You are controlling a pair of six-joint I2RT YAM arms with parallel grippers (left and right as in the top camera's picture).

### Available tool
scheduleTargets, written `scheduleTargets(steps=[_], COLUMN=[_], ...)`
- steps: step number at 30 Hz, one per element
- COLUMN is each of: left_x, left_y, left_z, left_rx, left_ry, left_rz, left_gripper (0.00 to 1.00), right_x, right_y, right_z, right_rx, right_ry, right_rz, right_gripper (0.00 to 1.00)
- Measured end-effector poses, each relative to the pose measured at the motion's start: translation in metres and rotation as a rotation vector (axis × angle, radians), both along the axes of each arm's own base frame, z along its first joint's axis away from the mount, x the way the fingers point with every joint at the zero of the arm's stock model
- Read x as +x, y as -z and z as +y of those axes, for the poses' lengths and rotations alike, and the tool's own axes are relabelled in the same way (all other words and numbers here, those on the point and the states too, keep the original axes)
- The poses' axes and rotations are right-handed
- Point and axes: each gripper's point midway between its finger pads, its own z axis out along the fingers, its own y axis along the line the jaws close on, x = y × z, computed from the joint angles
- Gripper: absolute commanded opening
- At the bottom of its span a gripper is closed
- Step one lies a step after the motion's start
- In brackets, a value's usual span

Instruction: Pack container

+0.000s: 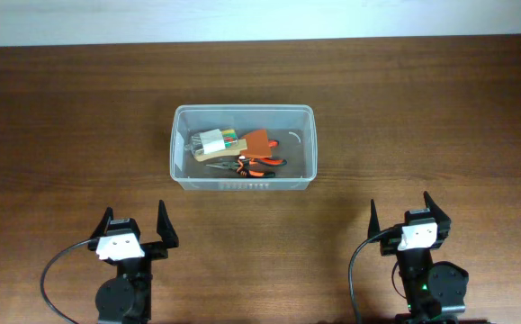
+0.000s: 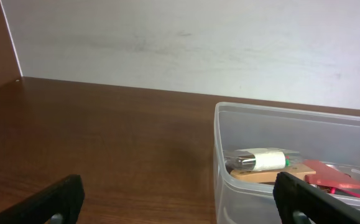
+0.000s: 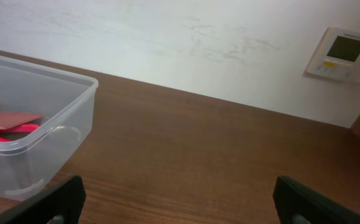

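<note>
The 1 clear, translucent plastic rectangular container (image 1: 242, 185), centred on the dark wooden table (image 1: 62, 108), is cropped in both wrist views. Its contents overlap and are partly indistinct: 1 small clear box of coloured pieces (image 1: 213, 142), 1 pair of orange-handled pliers (image 1: 256, 166), 1 flat brown item (image 1: 258, 141). The 2 arms sit at the table's near side, well apart from the container; the left gripper (image 1: 135, 216) and right gripper (image 1: 400, 207) stand spread wide, empty.

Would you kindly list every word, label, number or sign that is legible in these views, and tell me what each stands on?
No text can be read in any view.
On the wall panel: screen and button markings, too small to read.
On the container: faint marks on its near wall, too blurred to read.
On the small clear box: a white patch, no legible text.
</note>
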Motion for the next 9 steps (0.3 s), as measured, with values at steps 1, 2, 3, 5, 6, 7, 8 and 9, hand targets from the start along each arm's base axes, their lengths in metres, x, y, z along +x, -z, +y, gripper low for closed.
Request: scheduleTargets(steps=[1,2,3,5,6,7,8,9], left_x=[0.0,0.0,0.0,0.0,0.0,0.0,0.0,0.0], left_y=[0.0001,0.0001,0.0,0.0,0.0001,0.0,0.0001,0.0001], left_z=[0.0,0.0,0.0,0.0,0.0,0.0,0.0,0.0], left_rx=[0.0,0.0,0.0,0.0,0.0,0.0,0.0,0.0], left_ry=[0.0,0.0,0.0,0.0,0.0,0.0,0.0,0.0], left_rz=[0.0,0.0,0.0,0.0,0.0,0.0,0.0,0.0], left_gripper=[0.99,0.99,0.99,0.99,0.99,0.99,0.99,0.99], right_x=[0.0,0.0,0.0,0.0,0.0,0.0,0.0,0.0], right_y=[0.0,0.0,0.0,0.0,-0.0001,0.0,0.0,0.0], right_z=[0.0,0.0,0.0,0.0,0.0,0.0,0.0,-0.0001], right_rx=[0.0,-0.001,0.0,0.0,0.0,0.0,0.0,0.0], right_ry=[0.0,0.0,0.0,0.0,0.0,0.0,0.0,0.0], right_rz=[0.0,0.0,0.0,0.0,0.0,0.0,0.0,0.0], right_gripper=[0.99,0.99,0.98,0.99,0.98,0.98,0.99,0.99])
